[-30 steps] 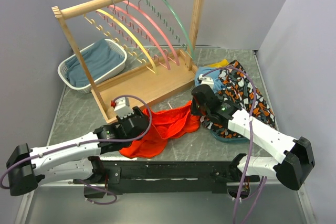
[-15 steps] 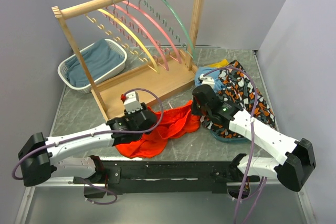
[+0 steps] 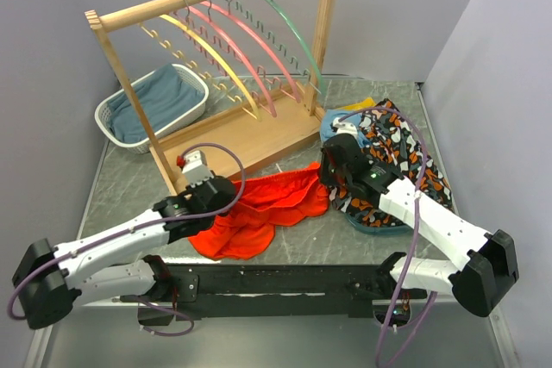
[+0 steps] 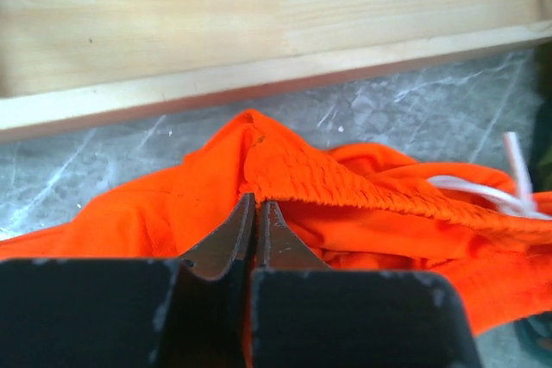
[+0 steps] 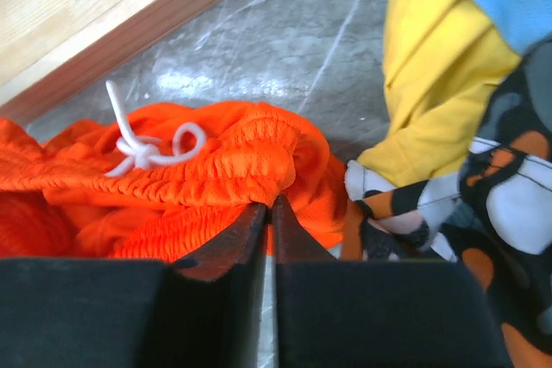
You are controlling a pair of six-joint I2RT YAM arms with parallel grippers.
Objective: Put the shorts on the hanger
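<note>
The bright orange-red shorts lie crumpled on the table in front of the wooden rack, their white drawstring knotted on top. My left gripper is at their left end, shut on a fold of the elastic waistband. At their right end is my right gripper. Its jaws stand almost together, pinching the waistband edge. The waistband stretches between the two. The mint-green hanger hangs by its hook at the right end of the rack's rail, apart from both grippers.
The wooden rack also carries two pink hangers and a yellow one. A white basket with a blue cloth stands at the back left. A patterned garment and a yellow cloth lie right of the shorts.
My left gripper has shifted back and closed on the shorts' waistband, pulling it taut leftward. The right gripper has barely moved at its end.
</note>
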